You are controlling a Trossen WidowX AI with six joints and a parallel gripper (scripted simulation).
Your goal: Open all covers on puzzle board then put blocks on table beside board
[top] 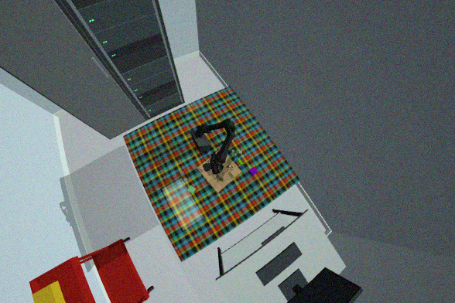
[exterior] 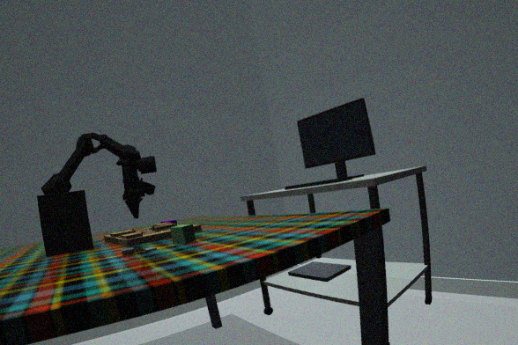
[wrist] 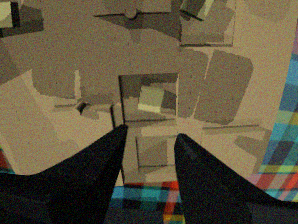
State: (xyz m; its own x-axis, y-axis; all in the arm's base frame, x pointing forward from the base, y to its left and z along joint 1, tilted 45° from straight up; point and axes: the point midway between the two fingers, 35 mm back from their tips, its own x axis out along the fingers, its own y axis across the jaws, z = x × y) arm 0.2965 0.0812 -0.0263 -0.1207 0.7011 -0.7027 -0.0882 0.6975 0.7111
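Observation:
The wooden puzzle board point(top: 219, 187) point(exterior: 129, 240) point(wrist: 65, 50) lies on the table. My gripper point(exterior: 136, 216) point(wrist: 152, 136) is partly open and empty, above the board. In the wrist view a pale block point(wrist: 151, 99) sits in an uncovered square well just ahead of the fingertips. Another pale piece point(wrist: 202, 8) shows at a recess at the top right, and one point(wrist: 6, 16) at the left edge; I cannot tell their kinds. A purple block point(top: 253, 171) point(exterior: 168, 222), a light green block point(top: 191, 189) point(exterior: 182, 234) and a bright green piece point(top: 240, 161) lie off the board.
The plaid tablecloth point(top: 256, 143) point(exterior: 230, 251) covers the table. Small greyish pieces lie near the board, one by its near side point(exterior: 129, 252). The arm's dark base block point(exterior: 65, 224) stands behind the board. A desk with a monitor point(exterior: 336, 133) stands beyond the table.

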